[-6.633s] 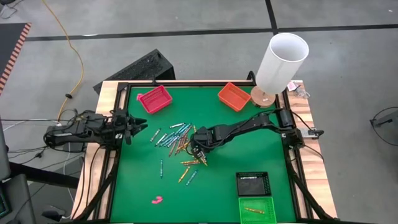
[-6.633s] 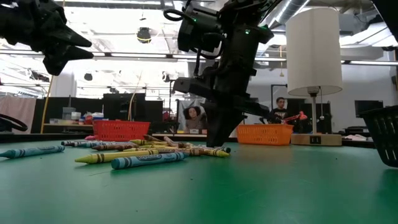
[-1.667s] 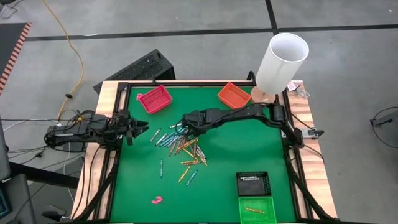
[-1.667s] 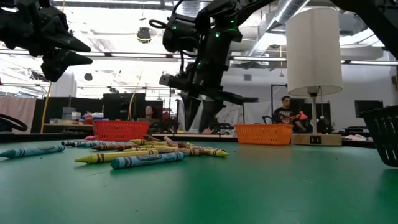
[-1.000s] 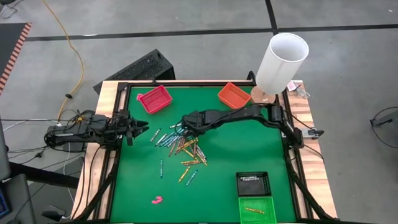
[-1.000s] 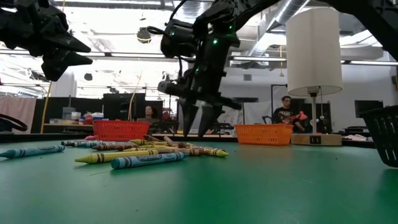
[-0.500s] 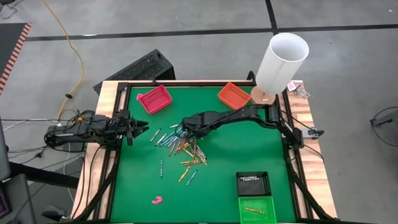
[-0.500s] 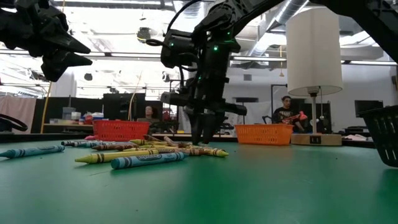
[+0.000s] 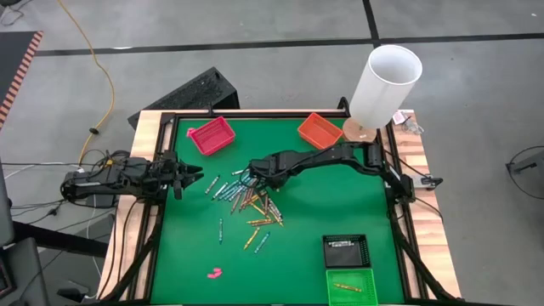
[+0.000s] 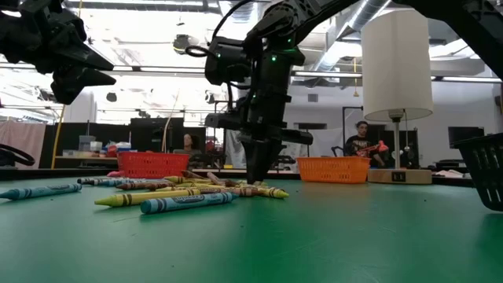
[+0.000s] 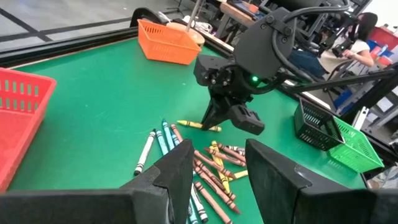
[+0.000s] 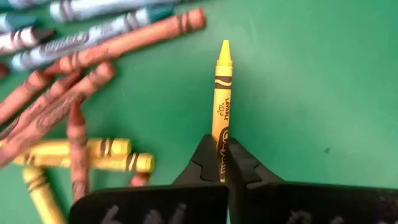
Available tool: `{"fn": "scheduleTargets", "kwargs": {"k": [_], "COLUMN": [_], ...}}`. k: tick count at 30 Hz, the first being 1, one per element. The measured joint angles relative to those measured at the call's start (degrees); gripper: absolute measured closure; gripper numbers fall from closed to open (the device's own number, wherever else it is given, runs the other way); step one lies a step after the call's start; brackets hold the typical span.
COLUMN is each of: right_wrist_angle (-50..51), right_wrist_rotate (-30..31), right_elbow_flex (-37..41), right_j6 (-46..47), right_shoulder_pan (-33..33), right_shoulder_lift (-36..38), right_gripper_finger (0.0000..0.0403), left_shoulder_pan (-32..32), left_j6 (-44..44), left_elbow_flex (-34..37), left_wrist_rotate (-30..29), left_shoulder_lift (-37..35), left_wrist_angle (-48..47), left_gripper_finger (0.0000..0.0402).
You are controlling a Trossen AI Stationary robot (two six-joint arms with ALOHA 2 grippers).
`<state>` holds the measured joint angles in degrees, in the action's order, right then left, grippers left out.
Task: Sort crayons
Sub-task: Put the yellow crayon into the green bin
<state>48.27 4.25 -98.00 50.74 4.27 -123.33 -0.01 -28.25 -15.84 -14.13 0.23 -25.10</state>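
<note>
Yellow wax crayon [image 12: 221,106] clenched by right gripper [image 12: 221,163]; one crayon in green tray [image 9: 350,287], scattered pile of crayons [image 9: 246,200] unsorted; left gripper [image 9: 189,176] released

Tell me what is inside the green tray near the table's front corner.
The green tray holds one yellow-orange crayon lying on its floor. Nothing else shows in it. The black tray stands right beside it.

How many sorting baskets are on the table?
4. A red basket sits at the far left, an orange basket at the far right beside the lamp, and a black basket with a green basket at the near right corner.
</note>
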Motion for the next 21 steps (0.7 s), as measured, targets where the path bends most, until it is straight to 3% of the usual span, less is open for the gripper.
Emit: {"fn": "scheduleTargets", "kwargs": {"k": [11,15,21], "right_wrist_angle": [6.0,13.2,26.1], "right_wrist_rotate": [1.8,4.5,3.9], "right_elbow_flex": [0.0,0.0,0.0], "right_j6": [-1.7,-2.3,-5.0], "right_shoulder_pan": [0.0,-2.7,-9.6], "right_shoulder_lift": [9.4,13.9,20.5], "right_gripper_finger": [0.0402,0.0402,0.0403], "left_shoulder_pan": [0.0,0.0,0.0], "left_j6": [-0.5,-1.4,-1.4], "left_elbow_flex": [0.0,0.0,0.0], "left_wrist_rotate": [0.2,0.4,0.4], "left_shoulder_lift": [0.0,0.0,0.0], "left_wrist_angle": [0.1,0.1,0.1], "left_gripper_finger": [0.0266,0.0266,0.0266]}}
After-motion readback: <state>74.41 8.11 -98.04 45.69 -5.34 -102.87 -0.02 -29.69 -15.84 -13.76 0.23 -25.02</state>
